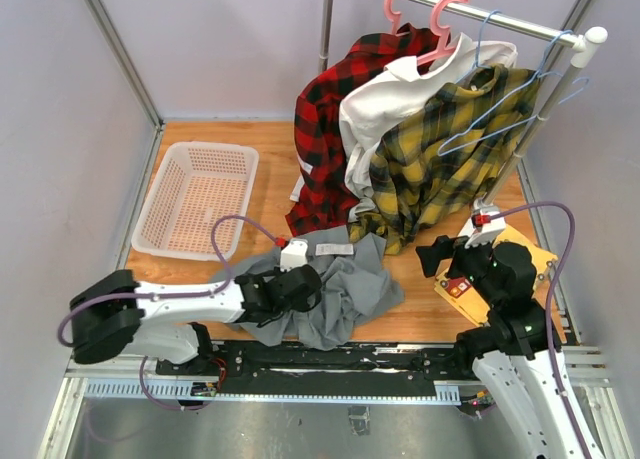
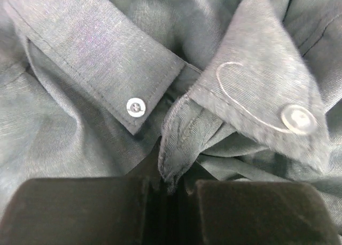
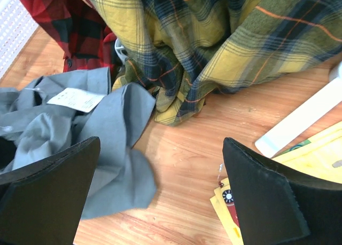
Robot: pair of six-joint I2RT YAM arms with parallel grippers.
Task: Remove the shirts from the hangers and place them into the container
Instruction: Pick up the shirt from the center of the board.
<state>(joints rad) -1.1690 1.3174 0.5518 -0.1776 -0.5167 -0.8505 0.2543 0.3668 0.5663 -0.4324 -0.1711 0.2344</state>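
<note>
Close to the arm bases, pinches a fold of the crumpled grey shirt (image 1: 350,291) with the left gripper (image 2: 171,194), jaws shut tight on the cloth beside the buttoned collar. Holds the right gripper (image 3: 160,142) spread wide, grasping nothing, above the table (image 1: 412,301) near the yellow cloth (image 1: 535,259). Further back at left, keeps the white container (image 1: 143,219) right next to the grey shirt. Farthest, leaves the red plaid shirt (image 1: 325,129), white shirt (image 1: 375,104) and yellow plaid shirt (image 1: 430,169) hanging among pink hangers (image 1: 420,14) and blue hangers (image 1: 500,99).

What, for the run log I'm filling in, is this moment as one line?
left fingers: shut on grey shirt, lying on table | right fingers: open, empty | basket: empty
</note>
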